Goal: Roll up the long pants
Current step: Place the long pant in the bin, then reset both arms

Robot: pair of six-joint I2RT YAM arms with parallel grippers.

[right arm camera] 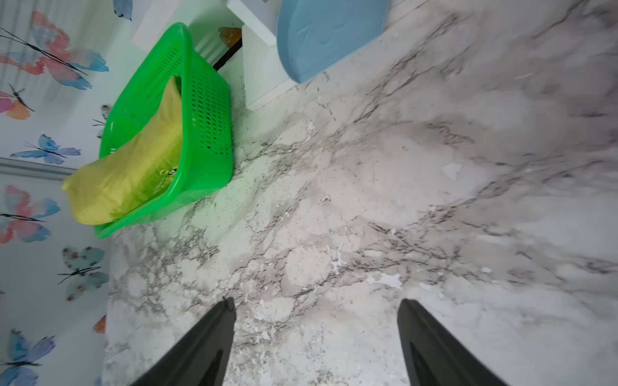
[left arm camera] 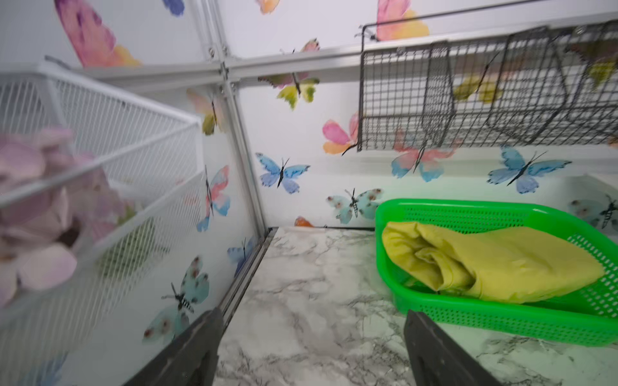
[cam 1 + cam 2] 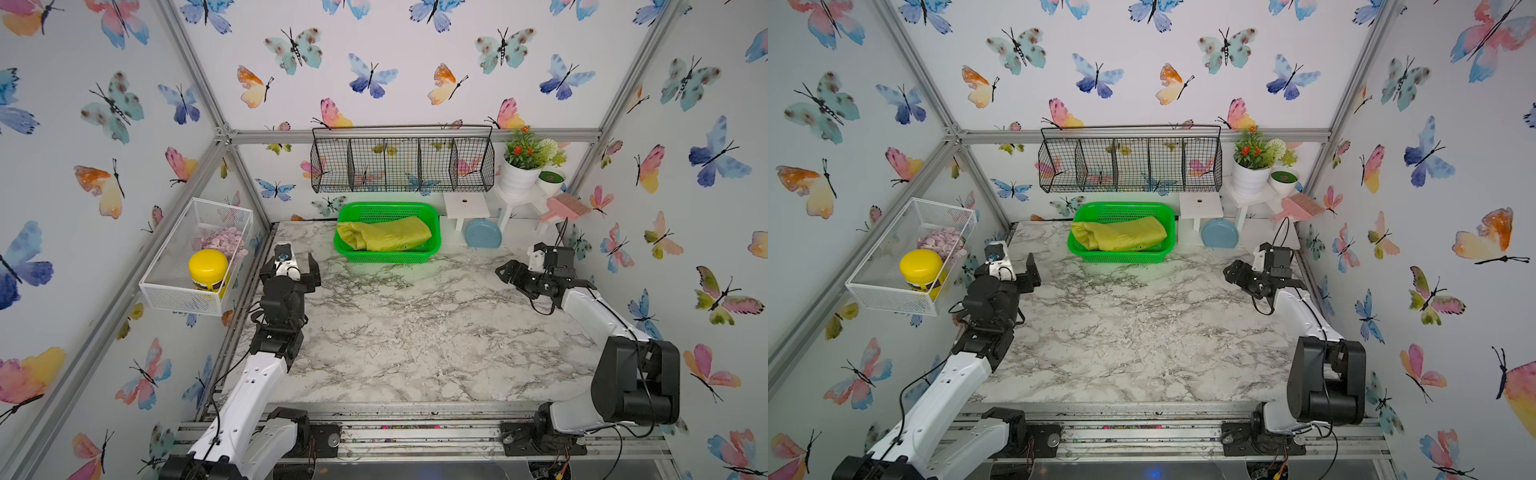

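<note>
With the long pants [image 3: 384, 236] lying rolled in the green basket [image 3: 386, 257] at the desk's [image 3: 415, 332] back edge and the left hand [image 2: 312, 314] and right hand [image 1: 317, 302] both spread empty, rolling looks done, so the next move need only keep clear.

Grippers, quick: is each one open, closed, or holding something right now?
Left gripper: open, holding nothing.
Right gripper: open, holding nothing.
</note>
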